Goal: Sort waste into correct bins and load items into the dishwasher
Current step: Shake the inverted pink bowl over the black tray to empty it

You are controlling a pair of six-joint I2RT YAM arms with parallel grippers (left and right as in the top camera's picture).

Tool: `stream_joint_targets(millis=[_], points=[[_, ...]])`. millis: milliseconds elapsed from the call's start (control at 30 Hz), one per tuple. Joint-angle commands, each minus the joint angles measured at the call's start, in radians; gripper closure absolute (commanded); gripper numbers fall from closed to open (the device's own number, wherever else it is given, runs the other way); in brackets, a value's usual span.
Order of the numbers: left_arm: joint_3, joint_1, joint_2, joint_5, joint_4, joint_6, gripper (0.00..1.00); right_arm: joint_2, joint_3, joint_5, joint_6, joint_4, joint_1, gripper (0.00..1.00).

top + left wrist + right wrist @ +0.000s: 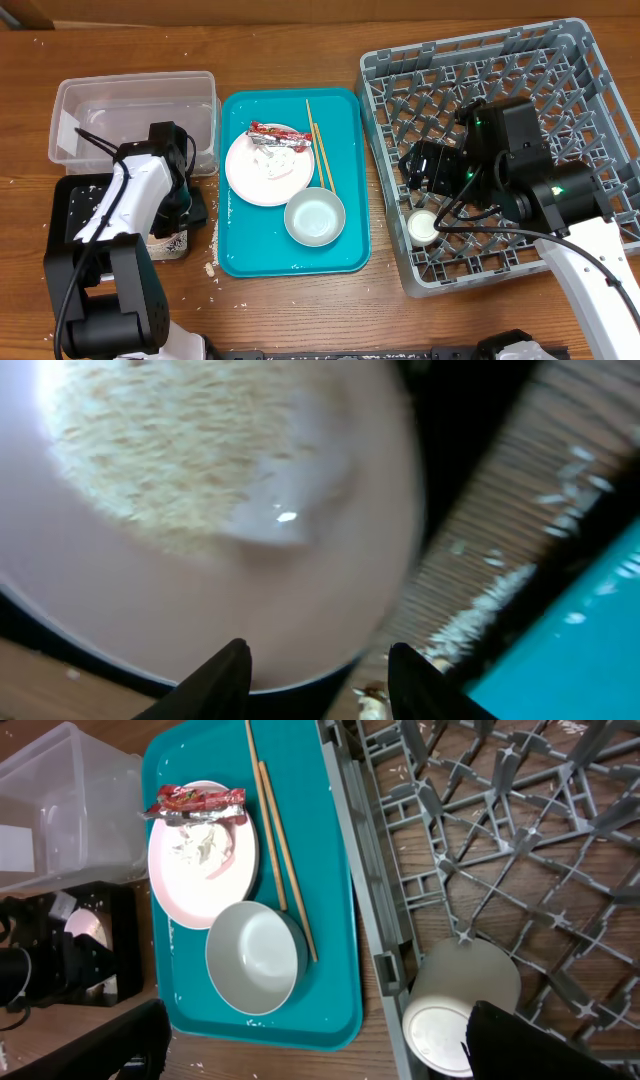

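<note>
Filling the table's right edge, the dish rack (560,60) holds a white cup (423,228) in its near-left corner under the right gripper (315,1020), jaws wide apart. At the left edge, the left gripper (318,660) flanks a rice-smeared pink dish (200,510); grip unclear.

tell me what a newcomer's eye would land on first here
The teal tray in the middle of the table stands out, carrying a plate with a red-and-white wrapper, a bowl and chopsticks. To its right the big grey rack holds a white cup in its near left corner. The left wrist view is filled by a small pink dish smeared with rice.
</note>
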Motion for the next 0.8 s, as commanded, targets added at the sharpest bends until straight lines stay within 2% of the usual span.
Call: stream_joint_targets(millis=[0, 233, 433, 500, 600, 767], points=[[-0.011, 0.0, -0.011, 0.056, 0.003, 0.077, 0.53, 0.0, 0.019, -0.006, 0.004, 0.003, 0.0, 0.04], [0.033, 0.006, -0.011, 0.049, -0.068, 0.069, 0.57, 0.0, 0.019, -0.009, 0.004, 0.003, 0.0, 0.04], [0.082, 0.031, -0.012, 0.011, -0.114, 0.024, 0.56, 0.0, 0.019, -0.009, 0.004, 0.003, 0.0, 0.04], [0.087, 0.048, -0.012, 0.011, -0.106, 0.024, 0.53, 0.0, 0.019, -0.009, 0.004, 0.003, 0.0, 0.04], [0.088, 0.084, -0.011, 0.005, -0.087, 0.024, 0.44, 0.0, 0.019, -0.009, 0.004, 0.004, 0.0, 0.04], [0.087, 0.134, -0.011, 0.006, -0.077, -0.011, 0.45, 0.0, 0.019, -0.009, 0.004, 0.004, 0.0, 0.04]])
